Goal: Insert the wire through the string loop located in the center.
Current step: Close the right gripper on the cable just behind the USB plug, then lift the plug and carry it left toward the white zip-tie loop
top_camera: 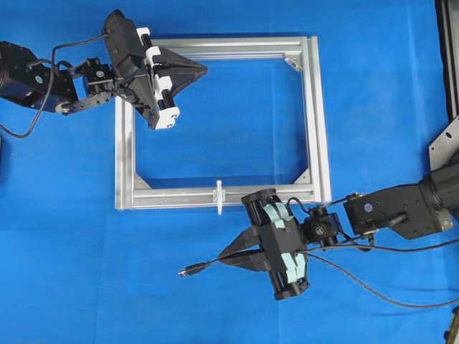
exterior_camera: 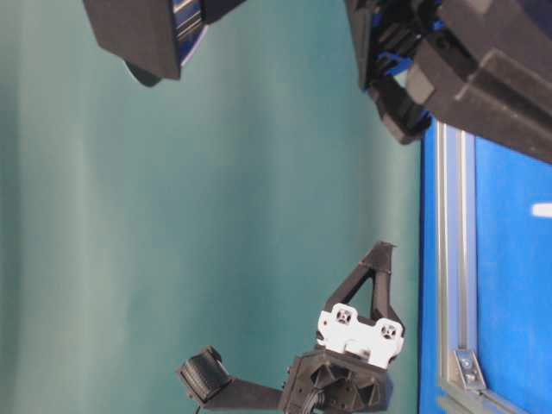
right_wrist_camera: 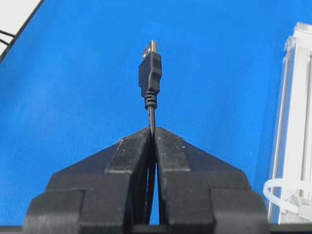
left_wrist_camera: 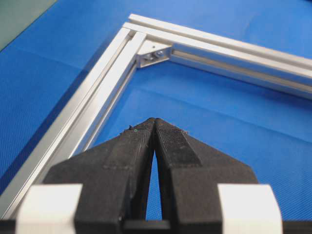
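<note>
Fingers [right_wrist_camera: 168,151] of the right gripper [top_camera: 228,255] pinch the USB cable [top_camera: 204,268], plug free beyond the tips; left gripper [top_camera: 201,69] shut, empty, above the aluminium frame [top_camera: 316,115]; white zip-tie loop [top_camera: 219,197] stands apart.

The overhead view looks straight down on the frame [top_camera: 313,115] and both arms. The table-level view sits low, turned sideways, facing a green backdrop [exterior_camera: 216,216]. Each wrist view looks close along its own fingers: the left shares a frame corner with the overhead, the right the frame's near bar.
</note>
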Available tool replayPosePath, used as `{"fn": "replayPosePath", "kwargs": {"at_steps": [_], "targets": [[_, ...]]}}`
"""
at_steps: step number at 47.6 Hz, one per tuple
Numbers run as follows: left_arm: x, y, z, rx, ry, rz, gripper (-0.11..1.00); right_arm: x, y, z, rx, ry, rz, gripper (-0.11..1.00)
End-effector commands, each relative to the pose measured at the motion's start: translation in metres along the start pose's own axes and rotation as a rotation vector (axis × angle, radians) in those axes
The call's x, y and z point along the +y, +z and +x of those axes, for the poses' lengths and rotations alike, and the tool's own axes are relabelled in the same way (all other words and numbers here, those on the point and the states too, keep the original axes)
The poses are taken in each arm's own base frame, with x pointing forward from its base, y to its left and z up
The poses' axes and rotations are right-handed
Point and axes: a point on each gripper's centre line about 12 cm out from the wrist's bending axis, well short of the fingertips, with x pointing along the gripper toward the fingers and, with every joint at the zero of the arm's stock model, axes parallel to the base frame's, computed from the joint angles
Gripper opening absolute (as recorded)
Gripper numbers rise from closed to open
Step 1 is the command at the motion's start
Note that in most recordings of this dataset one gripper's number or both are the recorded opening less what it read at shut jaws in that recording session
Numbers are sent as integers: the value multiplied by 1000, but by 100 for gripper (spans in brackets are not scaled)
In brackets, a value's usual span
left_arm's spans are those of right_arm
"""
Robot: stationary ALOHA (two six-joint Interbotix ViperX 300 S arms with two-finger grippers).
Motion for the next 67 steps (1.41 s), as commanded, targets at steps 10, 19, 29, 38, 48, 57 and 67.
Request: {"fn": "replayPosePath", "kwargs": {"at_steps": [10,19,29,38,48,57,67], "targets": [[-2,13,-2,-39,-8,-2,0,4,14,-4,-40,10,-3,-2],[-2,12,-3,-35,-8,-2,0,4,14,-4,-40,10,-1,-2],[-2,11,-4,-35,-7,-2,0,3,14,-4,-41,8,-1,-2],[-2,11,-4,-35,-7,-2,0,4,14,-4,-40,10,-1,-2],[-3,11,-4,-35,-10,-3,0,4,13,-5,-39,10,-2,-2],[-3,11,-4,-33,-10,-3,0,3,10,-7,-32,7,-1,-2],[-3,11,-4,-35,-11,-4,0,0,-6,-25,-2,-3,21,-2]]}}
